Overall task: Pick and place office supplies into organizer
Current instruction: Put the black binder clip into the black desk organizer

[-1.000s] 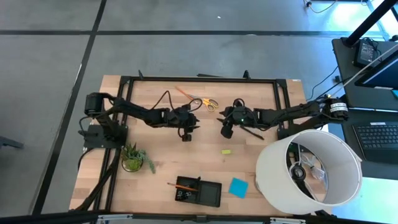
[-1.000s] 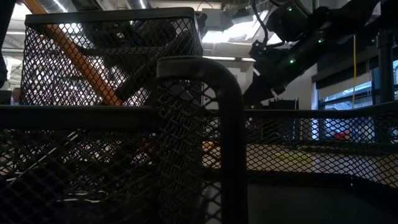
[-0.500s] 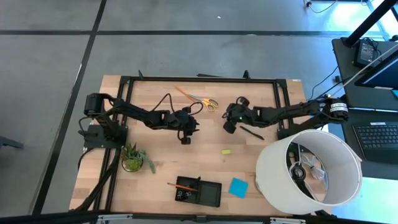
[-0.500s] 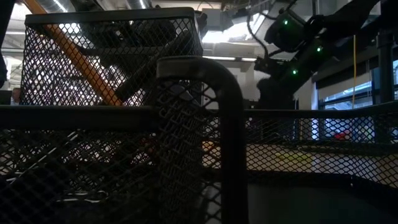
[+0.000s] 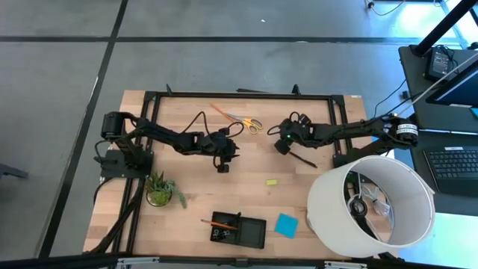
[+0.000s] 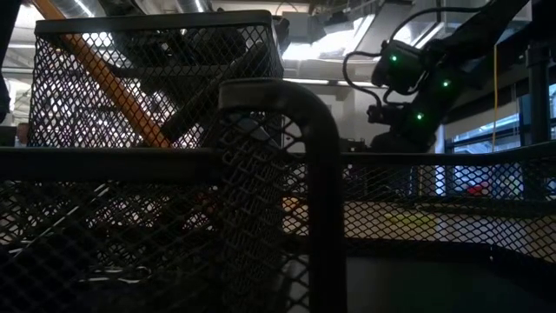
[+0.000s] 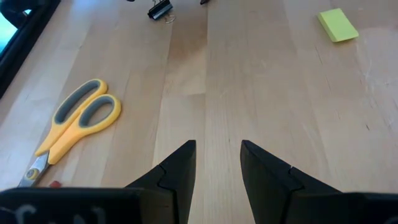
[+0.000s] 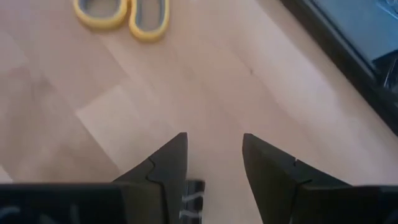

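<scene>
My right gripper stands open over the table's middle and points down at a slant. A small black clip lies on the wood under the gap between its fingers, and nothing shows them touching it. The same clip shows in the left wrist view. The yellow-handled scissors lie flat just beyond, toward the far edge. My left gripper waits open over bare wood. The black organizer sits at the near edge with an orange pencil in it.
A small yellow block and a blue note pad lie on the wood. A black pen lies by the right gripper. A potted plant stands near left, and a large white lampshade near right.
My right gripper has moved toward the table's right and far edges, farther from the scissors, and has tipped to point more steeply down. Its fingers have kept the same gap.
</scene>
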Robot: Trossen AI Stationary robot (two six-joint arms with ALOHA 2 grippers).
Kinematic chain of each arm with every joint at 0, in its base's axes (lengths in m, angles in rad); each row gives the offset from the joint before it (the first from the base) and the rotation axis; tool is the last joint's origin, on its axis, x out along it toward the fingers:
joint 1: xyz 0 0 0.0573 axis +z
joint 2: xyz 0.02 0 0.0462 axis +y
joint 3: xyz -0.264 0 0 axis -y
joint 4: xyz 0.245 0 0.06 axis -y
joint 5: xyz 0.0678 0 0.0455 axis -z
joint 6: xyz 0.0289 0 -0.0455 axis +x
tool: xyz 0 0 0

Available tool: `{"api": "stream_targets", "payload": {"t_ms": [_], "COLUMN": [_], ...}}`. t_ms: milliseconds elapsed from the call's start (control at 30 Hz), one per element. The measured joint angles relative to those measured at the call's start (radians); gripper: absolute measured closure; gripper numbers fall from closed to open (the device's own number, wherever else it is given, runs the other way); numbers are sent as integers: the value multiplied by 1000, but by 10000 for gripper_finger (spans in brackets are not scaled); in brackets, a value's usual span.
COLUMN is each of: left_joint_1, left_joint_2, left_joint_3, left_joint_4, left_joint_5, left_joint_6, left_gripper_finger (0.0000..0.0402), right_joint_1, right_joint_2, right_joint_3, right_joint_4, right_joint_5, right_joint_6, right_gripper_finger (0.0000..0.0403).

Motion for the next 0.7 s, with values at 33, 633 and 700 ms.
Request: {"api": "stream_targets", "payload": {"t_ms": [33, 633, 700], "left_joint_1": [0, 0, 0], "left_joint_2": [0, 0, 0], "left_joint_3": [0, 0, 0], "left_joint_4": [0, 0, 0], "left_joint_5": [0, 1, 1], "left_joint_6": [0, 0, 0], "left_gripper_finger": [281, 281, 281], "right_joint_1": [0, 3, 3], "right_joint_2": [0, 67, 88], "right_joint_3": [0, 0, 0], "right_joint_4": [-15, -92, -90], "right_joint_5": [0, -21, -21], "right_joint_6": [2, 44, 47], "right_gripper_finger": [246, 246, 246]}}
